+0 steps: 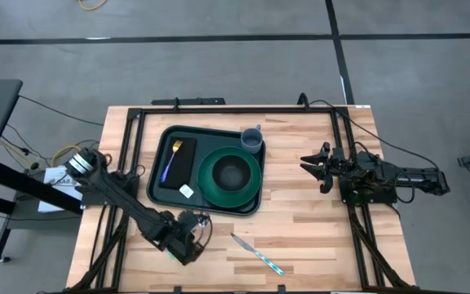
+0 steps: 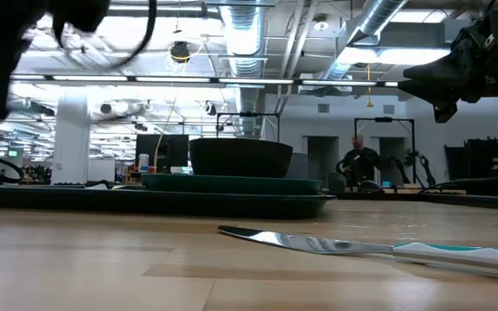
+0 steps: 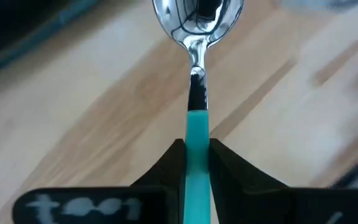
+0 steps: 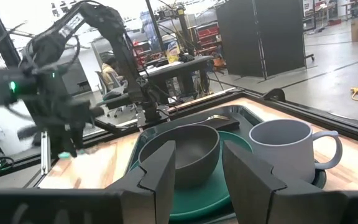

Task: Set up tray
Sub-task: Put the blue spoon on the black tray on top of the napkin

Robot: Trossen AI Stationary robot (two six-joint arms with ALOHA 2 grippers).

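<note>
Left gripper (image 3: 196,152) clamps teal-handled spoon (image 3: 197,37) near front-left edge; right gripper (image 4: 197,165) part open, idle at right edge; tray (image 1: 168,137) mid-table already carries plate, bowl, mug, fork; knife (image 1: 258,254) at front edge not yet loaded.

I see a round green plate (image 1: 212,189) carrying a dark bowl (image 1: 232,173), with a grey mug (image 1: 252,140) just beside its far edge. Next to the plate lies a flat black rectangle (image 1: 184,167), a blue-handled fork (image 1: 171,160) along its outer side and a small white square (image 1: 187,192) at its near end. A teal-handled knife (image 1: 256,254) lies apart on the wooden table (image 1: 300,220), and a person (image 2: 358,164) sits in the room beyond.
</note>
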